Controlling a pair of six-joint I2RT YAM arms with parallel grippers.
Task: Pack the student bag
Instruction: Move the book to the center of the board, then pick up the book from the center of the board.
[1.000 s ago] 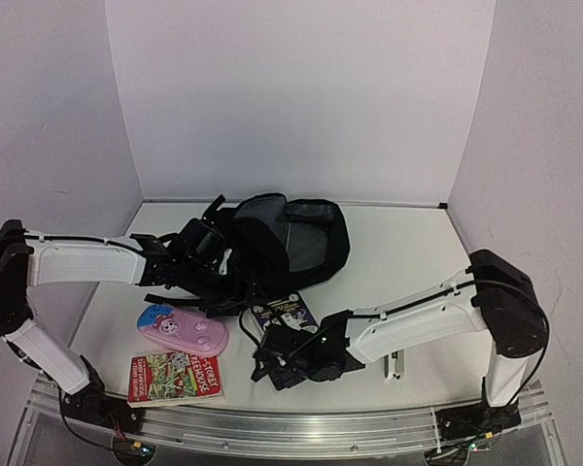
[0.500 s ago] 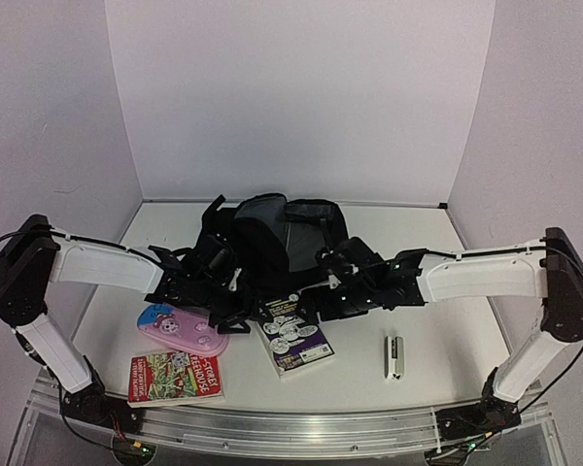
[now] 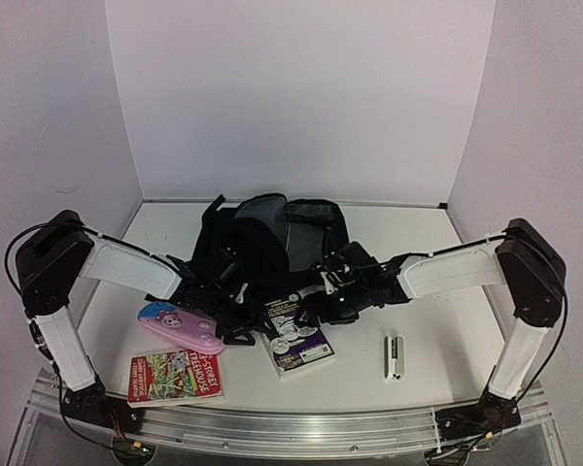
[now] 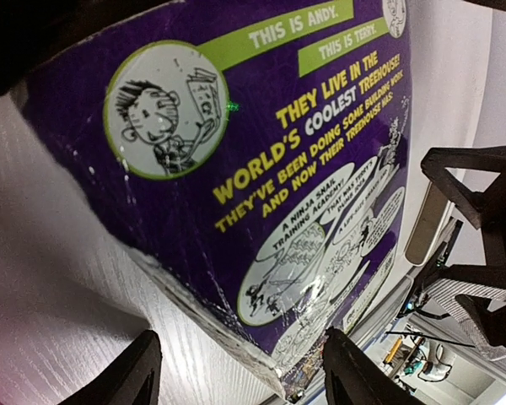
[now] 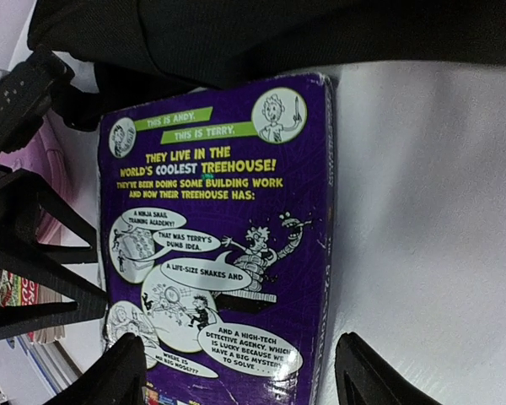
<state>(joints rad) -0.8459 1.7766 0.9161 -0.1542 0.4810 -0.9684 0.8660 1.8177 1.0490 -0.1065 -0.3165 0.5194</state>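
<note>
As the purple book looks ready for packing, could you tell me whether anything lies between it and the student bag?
Nothing visible does: the purple book lies flat on the table, its far edge right beside the student bag.

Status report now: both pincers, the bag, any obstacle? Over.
Left pincer, right pincer open, above flat purple paperback book. Large black fabric backpack open, book not inside. Pink oval pencil case close beside left pincer.

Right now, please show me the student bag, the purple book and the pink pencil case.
student bag (image 3: 268, 219), top view, grey inner lining
purple book (image 5: 223, 240), right wrist view, back cover middle
pink pencil case (image 3: 182, 328), top view, lid middle
</note>
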